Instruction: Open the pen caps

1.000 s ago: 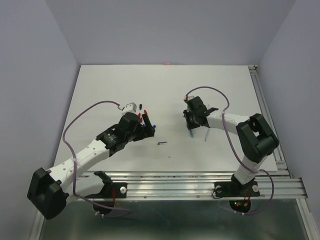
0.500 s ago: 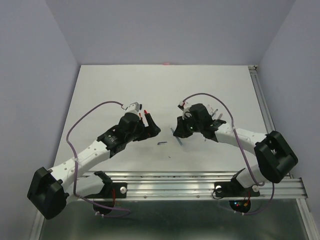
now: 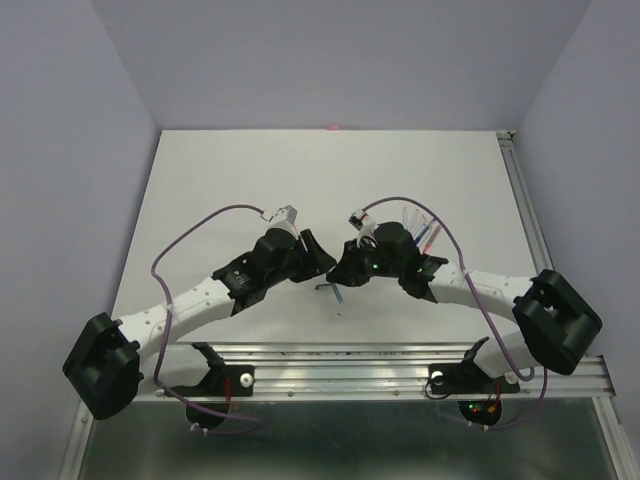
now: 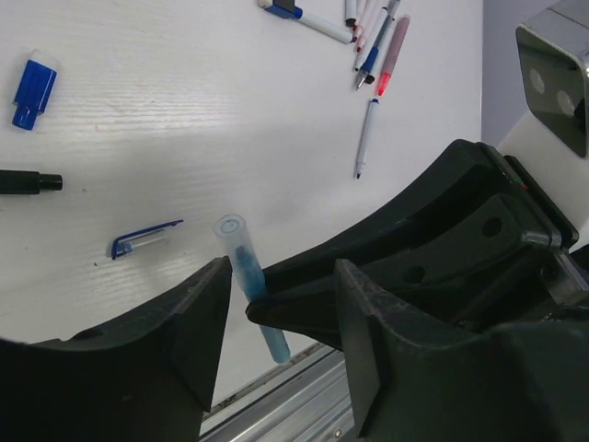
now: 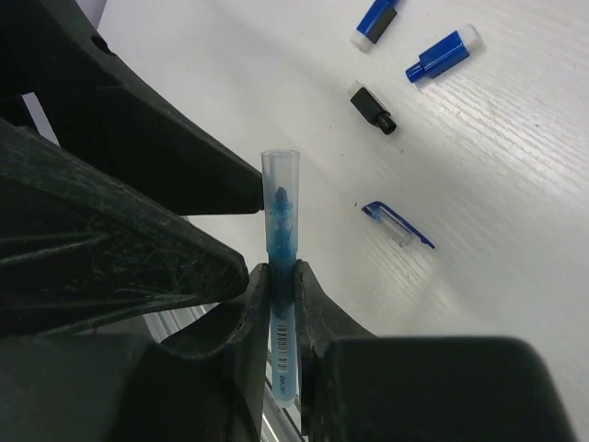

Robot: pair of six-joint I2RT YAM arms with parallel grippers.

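While my right tool [image 5: 279,281] is clamped on the blue pen [image 5: 278,207], I check the barrel for print. Fine dark bars like a barcode run along its lower part, too small to read. The barrel is a translucent plastic tube, tinted blue, with a clear cap over the tip at the top end and a darker blue core inside. It stands upright in the grip, held above the bench [image 5: 479,184].

Left tool [image 4: 283,285]: jaws apart, one on each side of the same pen, with the right tool's tip between them. One jaw sits just beside the barrel; I cannot tell whether it touches. From overhead, both tools meet nose to nose over the near middle of the bench.

Fingers [image 5: 110,267]: matte black, wedge-shaped, with a fibrous layered grain on the faces.

Bench surface: white, with fine ridges like printed wood grain. Lying on it near the pen:
- clipped cap [image 5: 398,226], clear with a blue top, flat on its side
- black cap [image 5: 373,108], short and stubby
- blue cap [image 5: 444,55], stubby, pale end
- second blue cap [image 5: 375,20], same shape

All four lie apart from one another.

Loose pens [image 4: 368,41] lie bunched farther off, with thin pale barrels, one red-tipped. A single pen [image 4: 365,138] lies just apart from the bunch.
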